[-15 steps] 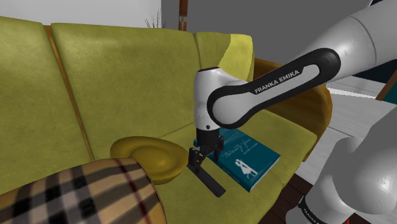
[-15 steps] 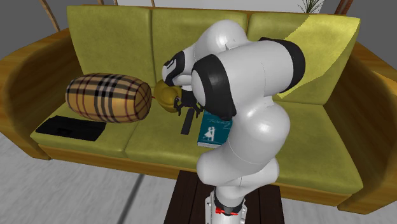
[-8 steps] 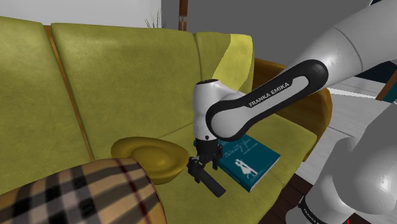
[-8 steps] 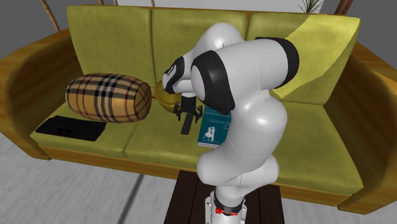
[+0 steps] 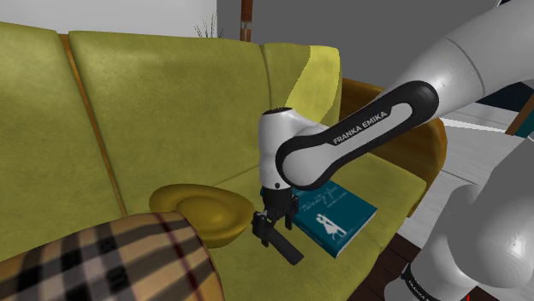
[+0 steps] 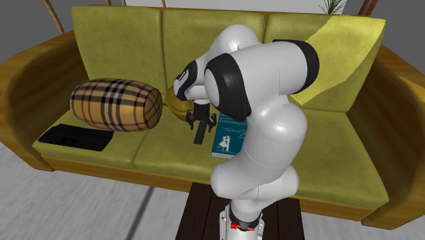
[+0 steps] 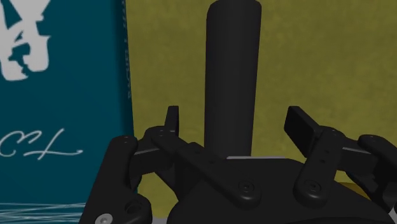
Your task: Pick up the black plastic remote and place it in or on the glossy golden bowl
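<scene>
Black remote (image 5: 287,246) flat on sofa (image 5: 171,103), long axis parallel to teal book (image 5: 338,214) edge; tool (image 5: 270,221) spread, straddling it untouched.

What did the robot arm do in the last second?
The gripper came down over the black remote. Its open fingers now stand on either side of the remote without touching it. Nothing was grabbed or let go. The remote, golden bowl, teal book and plaid cushion stayed put.
</scene>
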Controlling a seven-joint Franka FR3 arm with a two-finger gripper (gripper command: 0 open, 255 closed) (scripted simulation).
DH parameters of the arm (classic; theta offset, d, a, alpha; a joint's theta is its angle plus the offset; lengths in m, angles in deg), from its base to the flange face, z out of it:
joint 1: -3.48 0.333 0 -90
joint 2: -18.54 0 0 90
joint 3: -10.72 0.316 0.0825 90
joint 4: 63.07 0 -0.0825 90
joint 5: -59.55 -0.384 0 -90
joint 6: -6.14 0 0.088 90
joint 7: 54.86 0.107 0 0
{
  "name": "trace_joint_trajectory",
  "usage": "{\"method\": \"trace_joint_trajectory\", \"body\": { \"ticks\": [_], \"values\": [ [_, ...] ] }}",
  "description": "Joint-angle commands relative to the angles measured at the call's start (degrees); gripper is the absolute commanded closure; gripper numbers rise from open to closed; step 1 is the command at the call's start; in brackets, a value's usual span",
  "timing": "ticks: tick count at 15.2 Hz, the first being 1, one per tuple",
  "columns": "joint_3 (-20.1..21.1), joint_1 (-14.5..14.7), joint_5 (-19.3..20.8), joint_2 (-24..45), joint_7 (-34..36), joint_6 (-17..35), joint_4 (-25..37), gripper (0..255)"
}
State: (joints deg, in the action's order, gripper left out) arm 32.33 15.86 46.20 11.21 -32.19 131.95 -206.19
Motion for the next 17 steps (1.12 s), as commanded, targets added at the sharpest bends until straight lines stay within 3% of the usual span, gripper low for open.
{"method": "trace_joint_trajectory", "body": {
  "ticks": [1, 6, 17],
  "values": [
    [0.0, -0.1, 0.0, 0.7, 0.2, 0.9, -0.2, 255],
    [0.1, 0.0, -0.1, 0.8, 0.3, 1.2, -0.4, 255],
    [-0.8, -0.1, -0.8, -5.4, 0.3, -8.4, 3.2, 255]
  ]
}}
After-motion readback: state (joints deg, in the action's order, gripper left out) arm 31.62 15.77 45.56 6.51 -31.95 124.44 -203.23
